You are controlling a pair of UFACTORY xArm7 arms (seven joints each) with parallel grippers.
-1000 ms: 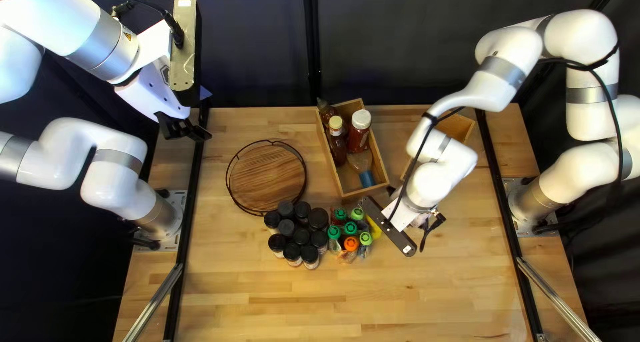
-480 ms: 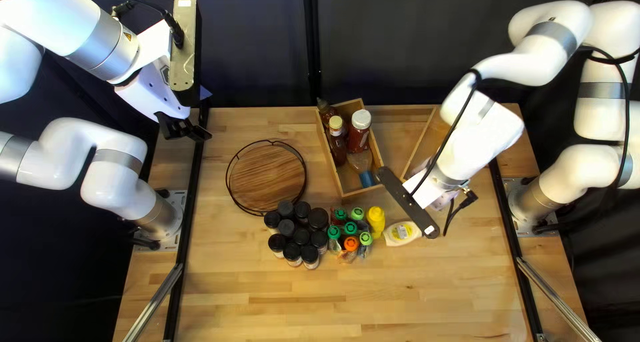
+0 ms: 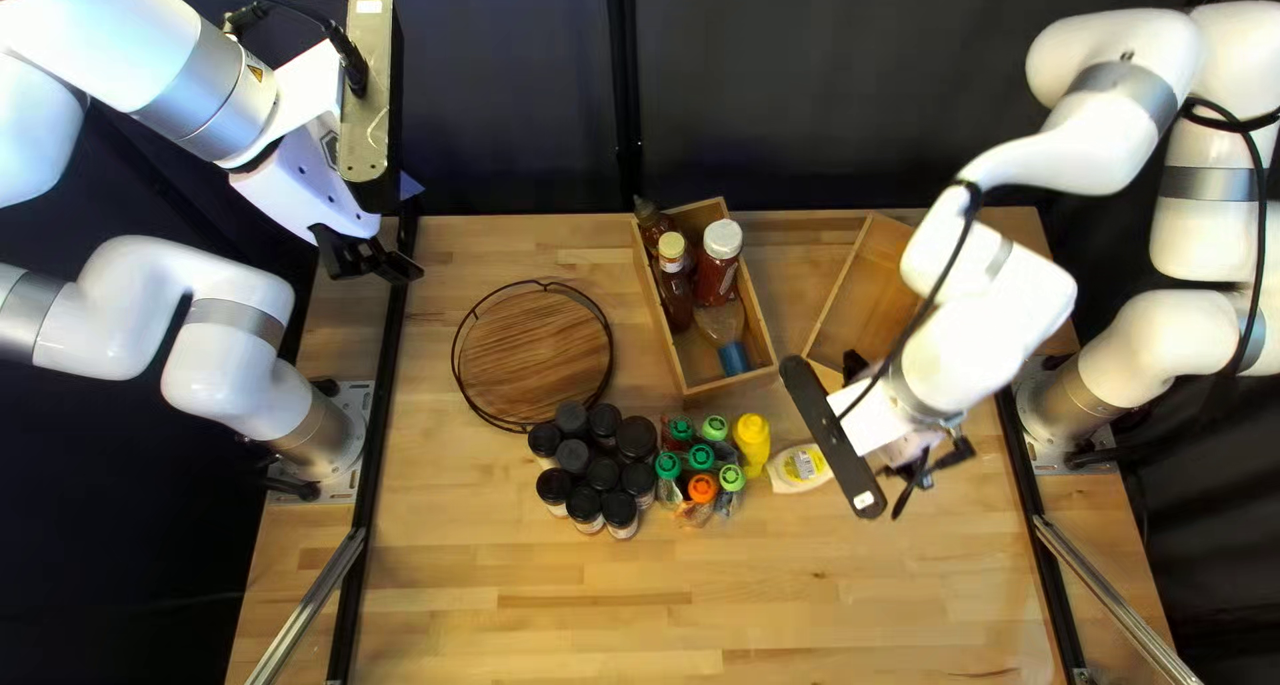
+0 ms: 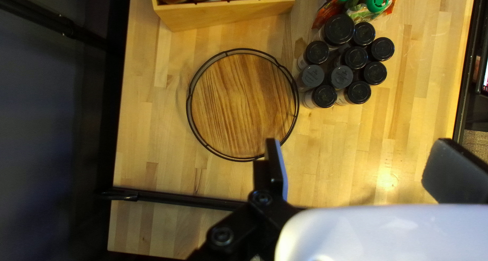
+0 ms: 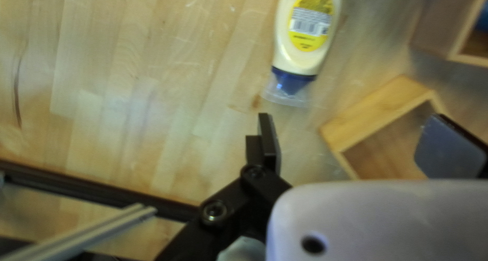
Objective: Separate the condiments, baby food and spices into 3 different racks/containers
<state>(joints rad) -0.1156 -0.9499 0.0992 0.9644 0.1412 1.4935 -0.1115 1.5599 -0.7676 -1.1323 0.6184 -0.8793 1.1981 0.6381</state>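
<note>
Our right gripper [image 3: 880,421] has shifted rightward and toward the near edge of the table [image 3: 667,605], uncovering more of the right-hand wooden box [image 3: 870,285], while the pale squeeze bottle [image 3: 800,468] stays put. That bottle lies on the table beside the yellow bottle [image 3: 751,442]; only the right wrist view shows us its blue cap [image 5: 292,80]. There our fingers stand wide apart, holding nothing. Our left gripper [image 3: 400,261], likewise spread and unloaded, hangs above the round rack [image 4: 244,106] and black-lidded jars [image 4: 355,57], off to one side.
</note>
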